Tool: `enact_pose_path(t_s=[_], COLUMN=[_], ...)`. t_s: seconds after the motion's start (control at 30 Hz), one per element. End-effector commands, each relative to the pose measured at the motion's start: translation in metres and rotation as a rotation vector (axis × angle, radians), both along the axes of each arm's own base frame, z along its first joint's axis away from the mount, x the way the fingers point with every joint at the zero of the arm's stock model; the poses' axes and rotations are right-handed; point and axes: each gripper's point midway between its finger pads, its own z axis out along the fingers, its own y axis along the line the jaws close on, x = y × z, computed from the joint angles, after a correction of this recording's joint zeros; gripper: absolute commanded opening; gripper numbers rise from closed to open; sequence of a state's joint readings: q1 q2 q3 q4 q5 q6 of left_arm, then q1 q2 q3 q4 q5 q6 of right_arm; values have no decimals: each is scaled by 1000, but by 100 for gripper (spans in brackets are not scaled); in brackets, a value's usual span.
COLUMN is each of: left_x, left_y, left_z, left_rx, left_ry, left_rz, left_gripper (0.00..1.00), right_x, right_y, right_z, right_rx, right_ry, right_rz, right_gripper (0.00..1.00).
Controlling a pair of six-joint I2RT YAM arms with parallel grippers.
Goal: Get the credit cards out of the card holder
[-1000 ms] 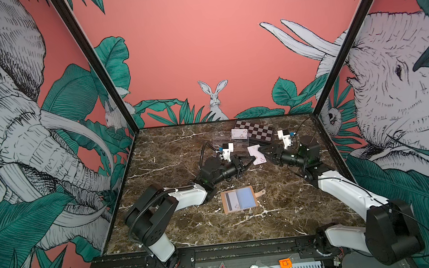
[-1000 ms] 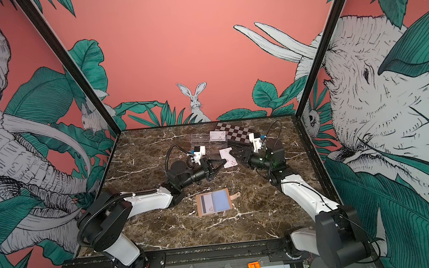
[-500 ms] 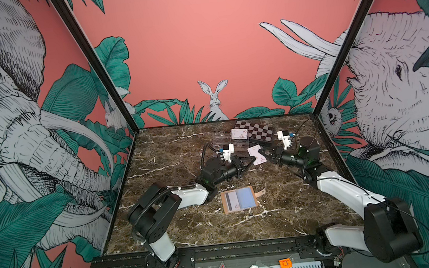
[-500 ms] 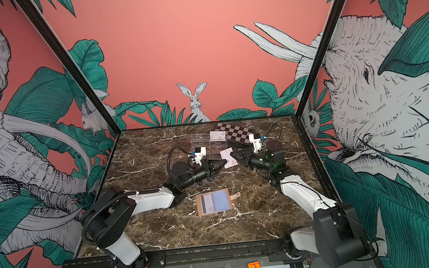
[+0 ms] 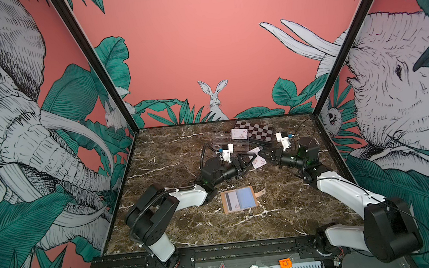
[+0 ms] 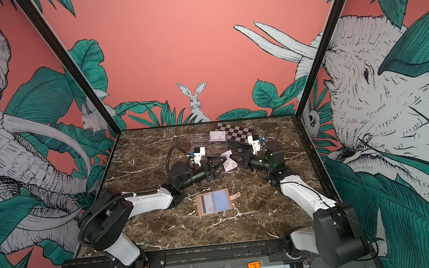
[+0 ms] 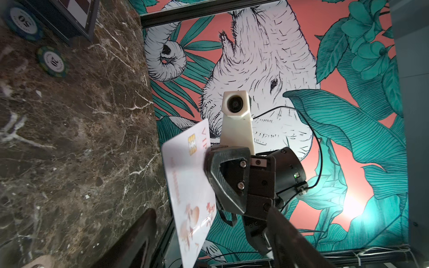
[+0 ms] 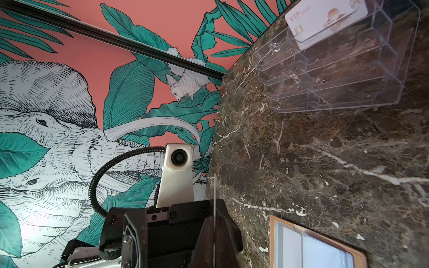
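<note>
1. where the marble table (image 5: 191,232) meets the back wall at 12 o'clock, a checkered box (image 5: 258,132) and a clear tray (image 5: 229,141) lie side by side, the tray at the box's 9 o'clock.
2. the left gripper (image 5: 249,162) reaches in from 8 o'clock. its jaws stand wide apart on either side of the lifted card (image 5: 258,160) and grip nothing; whether a finger grazes the card i cannot tell.
3. the right gripper (image 5: 263,154) comes in from 4 o'clock with its jaws closed flat on the lifted card. in the right wrist view the card shows edge-on between the fingers (image 8: 204,241).
4. the card holder (image 5: 239,199) lies open and flat near the table's middle, at 6 o'clock of both grippers, with its strap tab pointing to 3 o'clock.
5. the lifted card hangs tilted above the marble, between the two grippers.
6. the sleeved card (image 5: 230,200), dark stripe showing, sits in the holder's 9 o'clock sleeve.
7. the tray card (image 5: 239,133) lies face up at the tray's 3 o'clock end.
</note>
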State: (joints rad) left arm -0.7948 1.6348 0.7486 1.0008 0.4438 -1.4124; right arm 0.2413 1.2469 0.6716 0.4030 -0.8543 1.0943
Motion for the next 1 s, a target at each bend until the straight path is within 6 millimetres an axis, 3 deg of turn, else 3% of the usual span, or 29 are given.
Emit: enact_pose_path(t_s=[0.0,0.33,0.47,0.97], left_x=[-2,-3,-6,-21], left_y=[14,41,57,132], left_z=[11,13,19,41], left_rx=[44,232,306,629], left_ry=[-69,-179,-247,-480], left_rz=[37,105,146,300], left_gripper=[79,88,98,99], right_x=[-7,-11,-14,-21], right_y=[-1,-6,-8,-12], right_z=[7,4,0,-1], right_rx=[-9,-81,-118,-267], right_ry=[-48,-81,-98,-170], right_rz=[23,12,18,68], right_gripper=[0,0,0,0])
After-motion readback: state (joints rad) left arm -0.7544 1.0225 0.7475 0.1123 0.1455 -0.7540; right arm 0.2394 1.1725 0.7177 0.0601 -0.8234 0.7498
